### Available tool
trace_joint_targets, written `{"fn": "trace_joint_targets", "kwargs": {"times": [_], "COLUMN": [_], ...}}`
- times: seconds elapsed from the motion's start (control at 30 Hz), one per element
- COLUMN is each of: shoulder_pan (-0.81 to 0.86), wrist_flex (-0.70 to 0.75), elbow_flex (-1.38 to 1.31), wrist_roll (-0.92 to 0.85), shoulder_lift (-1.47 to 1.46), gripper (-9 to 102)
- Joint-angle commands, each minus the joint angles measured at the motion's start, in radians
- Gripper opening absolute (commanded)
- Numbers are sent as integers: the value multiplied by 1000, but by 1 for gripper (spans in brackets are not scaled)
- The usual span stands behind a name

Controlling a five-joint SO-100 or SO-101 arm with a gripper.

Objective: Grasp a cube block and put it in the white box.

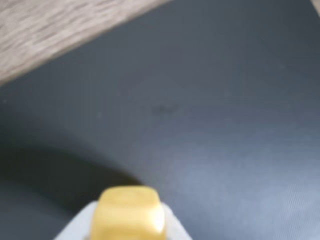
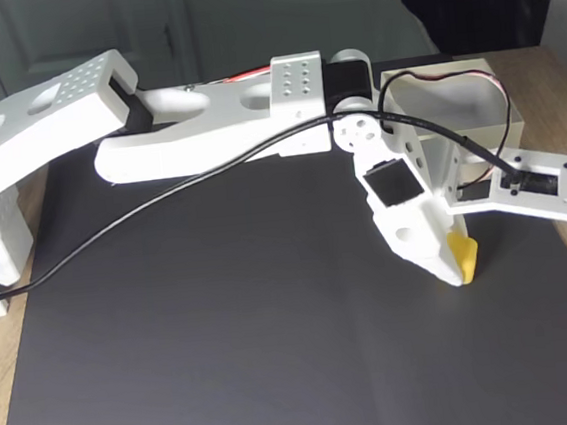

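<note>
**Carrying the cube, box not yet reached**

Holding the cube [image 2: 462, 255] between its tips, the pincer [image 2: 453, 261] hangs low over the dark mat [image 2: 227, 359], and whether the cube clears the mat or touches it cannot be told from the fixed view. The grasp looks done, judging by how the cube sits wedged at the white finger ends in both views. What is left is the carry and the drop.

The box [image 2: 487, 77] stands just behind the pincer in the fixed view, partly hidden by the wrist and its cable [image 2: 162, 199]. Nothing yellow shows inside the part of it that can be seen. So the task is roughly halfway, by my reading: the cube is taken but not delivered.

In the wrist view the cube [image 1: 128, 214] sits at the bottom edge, clamped by the white tips, with mat beyond it and a strip of wooden tabletop [image 1: 55, 30] at the far corner. It is bright yellow, glossy, with rounded edges; the view is too blurred to show any marking.
</note>
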Motion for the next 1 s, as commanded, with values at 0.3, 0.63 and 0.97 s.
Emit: {"fn": "trace_joint_targets", "kwargs": {"times": [0.3,0.63,0.97], "shoulder_pan": [-28,-100,-195], "wrist_flex": [107,109,227], "elbow_flex": [-318,-471,-459], "wrist_roll": [8,-34,-67], "shoulder_lift": [9,63,249], "gripper": [0,1,0]}}
